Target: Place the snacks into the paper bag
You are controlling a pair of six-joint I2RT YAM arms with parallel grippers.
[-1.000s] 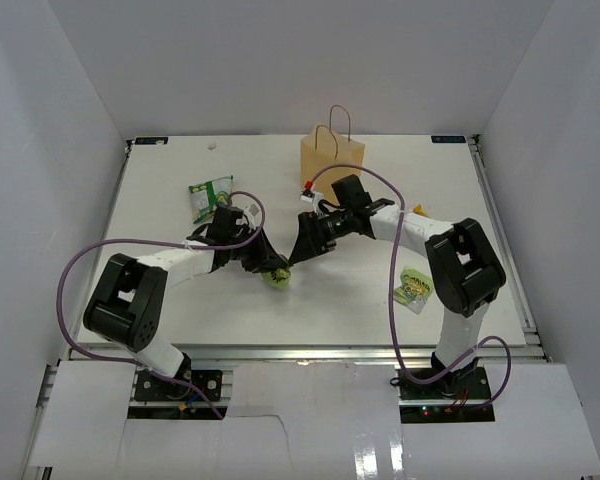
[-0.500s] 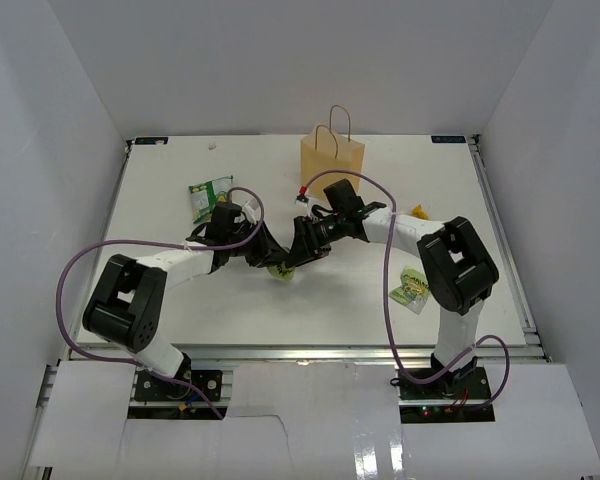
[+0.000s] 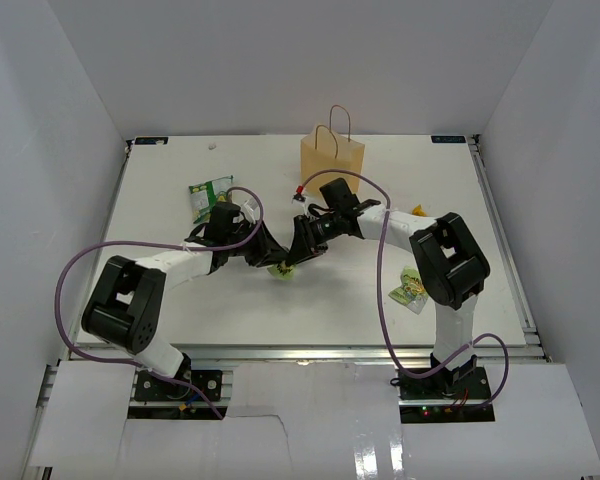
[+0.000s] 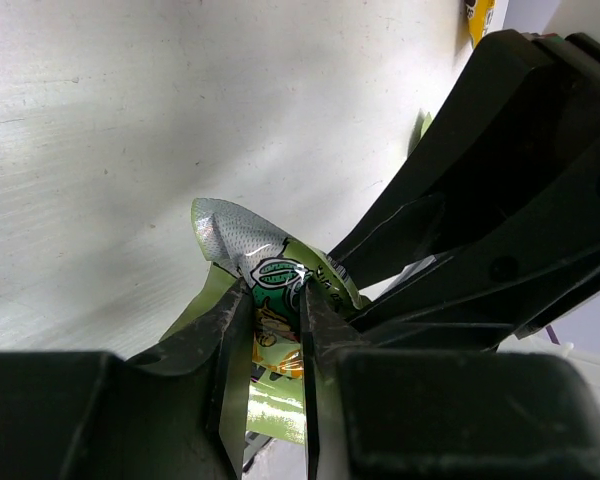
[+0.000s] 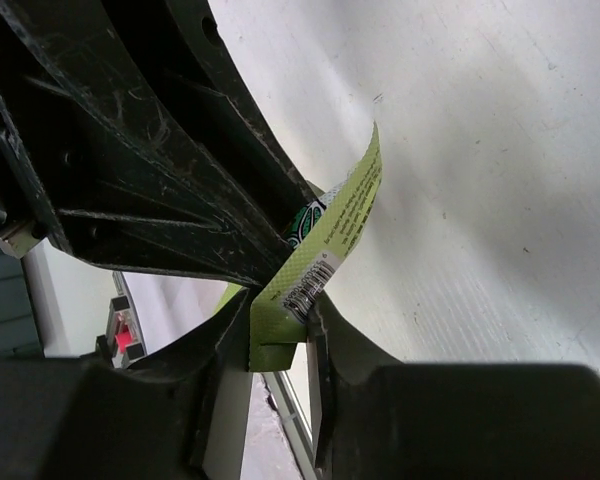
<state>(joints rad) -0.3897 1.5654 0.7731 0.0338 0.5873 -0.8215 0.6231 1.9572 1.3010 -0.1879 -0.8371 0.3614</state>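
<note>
One green snack packet [image 3: 280, 271] hangs just above mid-table, gripped from both sides. My left gripper [image 3: 270, 263] is shut on its printed face [image 4: 270, 270], the jaws [image 4: 276, 330] pinching it. My right gripper [image 3: 293, 259] faces it from the right and has shut on the packet's barcode edge [image 5: 335, 235], at the jaws [image 5: 280, 330]. The tan paper bag [image 3: 332, 158] stands upright at the back, handles up. Another green snack [image 3: 210, 197] lies at the back left. A third snack [image 3: 412, 287] lies near the right arm. A yellow snack [image 3: 418, 210] peeks out behind the right arm.
The two arms meet nose to nose mid-table, so each wrist view is filled by the other gripper's black body [image 4: 480, 230] [image 5: 130, 150]. Purple cables [image 3: 100, 250] loop over both arms. White walls enclose the table on three sides.
The right gripper moved left up to the packet held by the left gripper and closed on its edge. The left gripper kept its grip and barely moved.
</note>
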